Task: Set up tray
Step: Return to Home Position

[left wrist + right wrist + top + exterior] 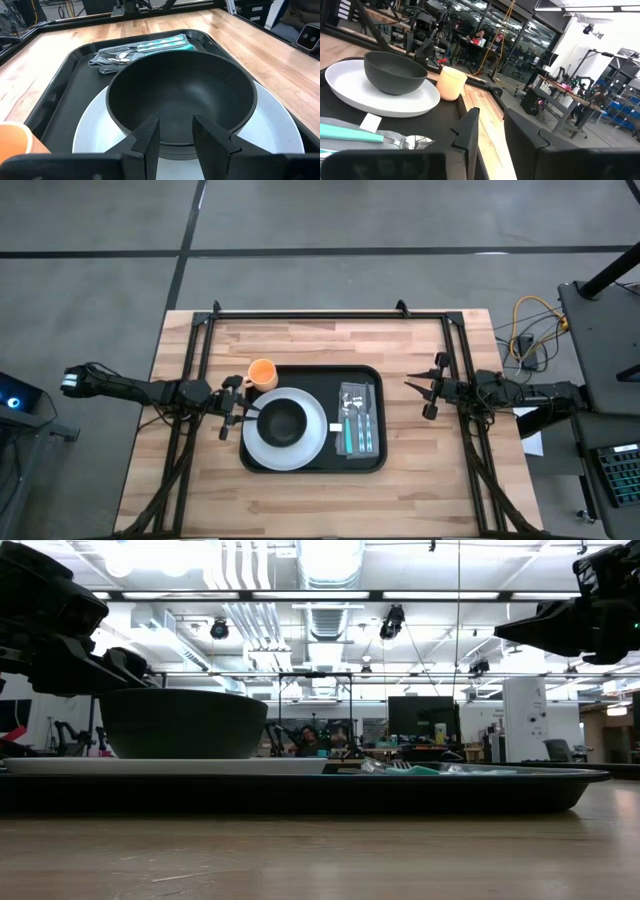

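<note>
- The tray (312,378) lies mid-desk (300,500), laid out like a diner's place, so we judge the set-up finished.
- It holds a white plate (314,442) with an empty black bowl (282,423) on it, an orange cup (262,373) at a left corner, and cutlery (360,430) on a gray napkin (352,392) to the right.
- The left tool (175,122) hovers at the bowl's rim, fingers narrowly parted, gripping nothing.
- The right tool (492,112) hangs just off the tray's right edge, also slightly parted and empty.
</note>
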